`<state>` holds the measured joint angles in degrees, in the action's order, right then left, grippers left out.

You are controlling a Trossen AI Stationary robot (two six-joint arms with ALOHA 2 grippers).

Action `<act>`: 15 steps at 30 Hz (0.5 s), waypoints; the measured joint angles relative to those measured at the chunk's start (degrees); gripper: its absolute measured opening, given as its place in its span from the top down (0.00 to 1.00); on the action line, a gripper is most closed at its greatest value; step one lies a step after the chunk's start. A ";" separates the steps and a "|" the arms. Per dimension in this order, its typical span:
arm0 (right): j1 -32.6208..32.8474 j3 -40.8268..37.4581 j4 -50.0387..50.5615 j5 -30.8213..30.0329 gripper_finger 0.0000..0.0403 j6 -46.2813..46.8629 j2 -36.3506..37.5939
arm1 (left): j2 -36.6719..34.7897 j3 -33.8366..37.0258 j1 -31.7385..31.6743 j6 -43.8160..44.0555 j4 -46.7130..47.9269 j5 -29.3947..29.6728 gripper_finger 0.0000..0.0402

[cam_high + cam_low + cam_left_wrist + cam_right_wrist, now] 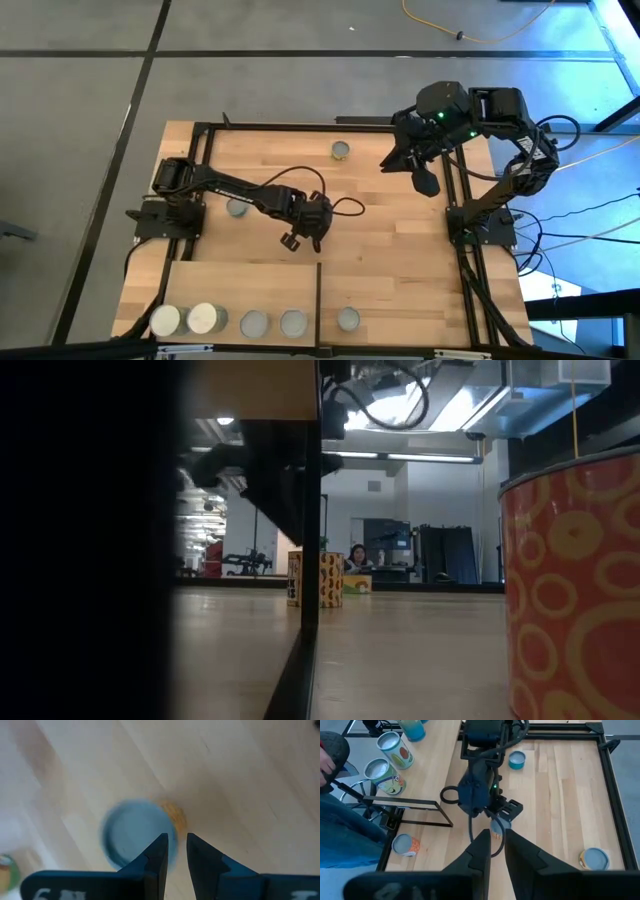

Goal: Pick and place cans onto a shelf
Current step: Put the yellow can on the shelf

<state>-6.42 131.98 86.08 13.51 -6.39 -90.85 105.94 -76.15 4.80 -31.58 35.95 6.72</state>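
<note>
A small can with a silver-blue top [134, 839] and an orange side [496, 831] stands on the tabletop near the middle. My left gripper [174, 851] [504, 811] hangs just over it, pointing steeply down, fingers a narrow gap apart with nothing between them; in the high view my left gripper [297, 238] hides the can. Two more cans stand on the table, one [237, 207] beside the left arm and one [340, 150] at the far side. Several cans [205, 318] stand on the shelf [245, 285] at the near left. My right gripper [496, 851] [425, 180] waits high at the right, fingers slightly apart, holding nothing.
The shelf's black upright edge [318, 300] rises at its right end, and a can [347, 319] stands on the tabletop just beyond it. A black frame [300, 126] rims the table. Close to the low camera stands a red can with yellow rings [570, 580]. A person's blue-jeaned leg [345, 840] shows beside the table.
</note>
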 joint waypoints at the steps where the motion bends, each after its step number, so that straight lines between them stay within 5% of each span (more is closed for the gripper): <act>1: 0.00 0.00 0.00 0.01 0.86 -0.05 0.00 | 0.01 0.14 -0.12 0.29 0.88 -0.03 0.84; 15: 0.00 0.00 0.02 0.01 0.86 -0.11 0.00 | -0.05 0.10 -2.28 3.49 0.19 -3.77 0.84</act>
<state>-6.42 131.98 86.11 13.52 -6.50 -90.85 105.89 -76.05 2.52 -28.09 36.15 2.95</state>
